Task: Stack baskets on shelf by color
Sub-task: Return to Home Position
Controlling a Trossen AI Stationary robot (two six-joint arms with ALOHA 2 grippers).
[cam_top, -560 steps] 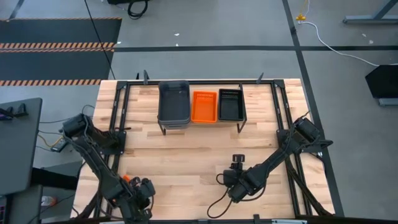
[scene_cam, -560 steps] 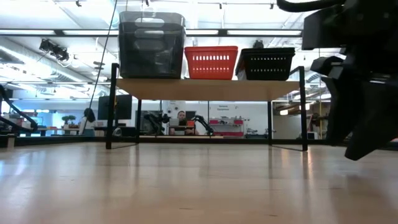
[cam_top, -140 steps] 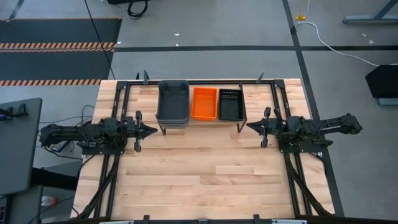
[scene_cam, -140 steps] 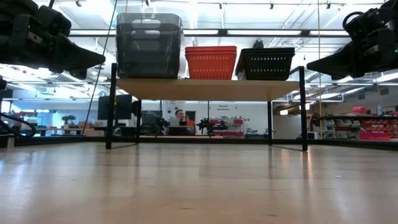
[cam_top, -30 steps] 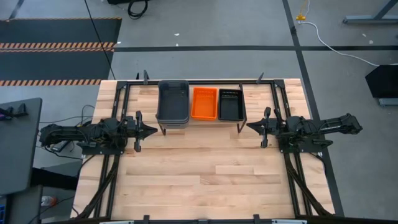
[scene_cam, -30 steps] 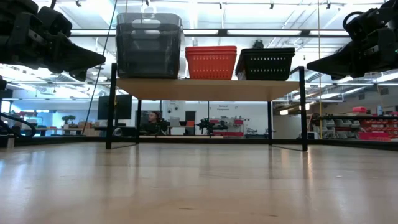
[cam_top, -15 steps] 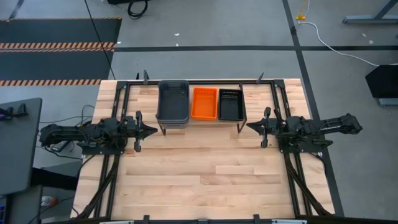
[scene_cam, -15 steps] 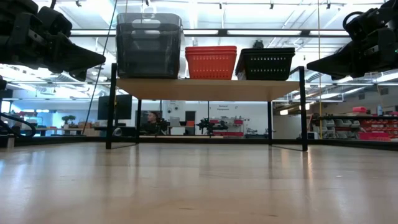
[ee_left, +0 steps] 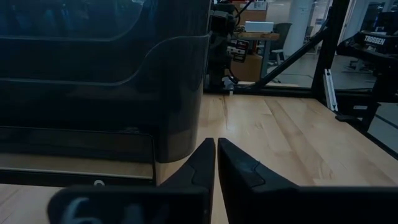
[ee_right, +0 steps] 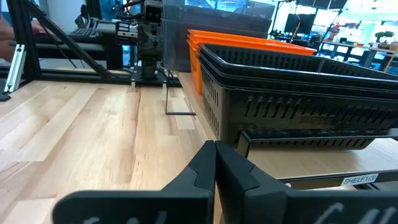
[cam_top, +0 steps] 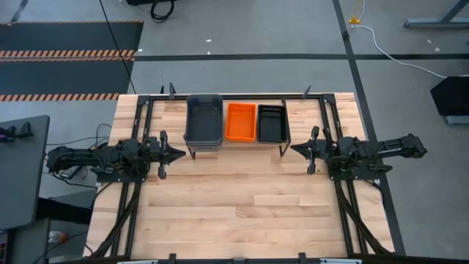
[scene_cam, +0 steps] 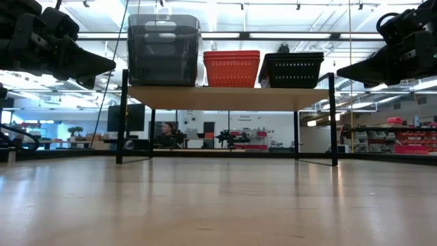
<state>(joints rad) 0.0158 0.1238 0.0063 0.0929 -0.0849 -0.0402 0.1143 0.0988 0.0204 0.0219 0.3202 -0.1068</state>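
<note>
Grey baskets (cam_top: 204, 121), orange baskets (cam_top: 241, 122) and black baskets (cam_top: 271, 122) are sitting stacked side by side on the shelf (scene_cam: 225, 97). The left hand (cam_top: 178, 154) and right hand (cam_top: 294, 149) are hovering clenched, empty, beside its ends above the counter (cam_top: 234, 213).

Here's the shelf (cam_top: 234, 144), standing centred along the back of the table (cam_top: 242, 213), and on it three stacks of baskets sit close together in a row: left stack (cam_top: 204, 121), middle stack (cam_top: 240, 122), right stack (cam_top: 271, 122). The left gripper (cam_top: 182, 154) sits off the shelf's left front corner and the right gripper (cam_top: 293, 149) off its right, tips facing inward.
</note>
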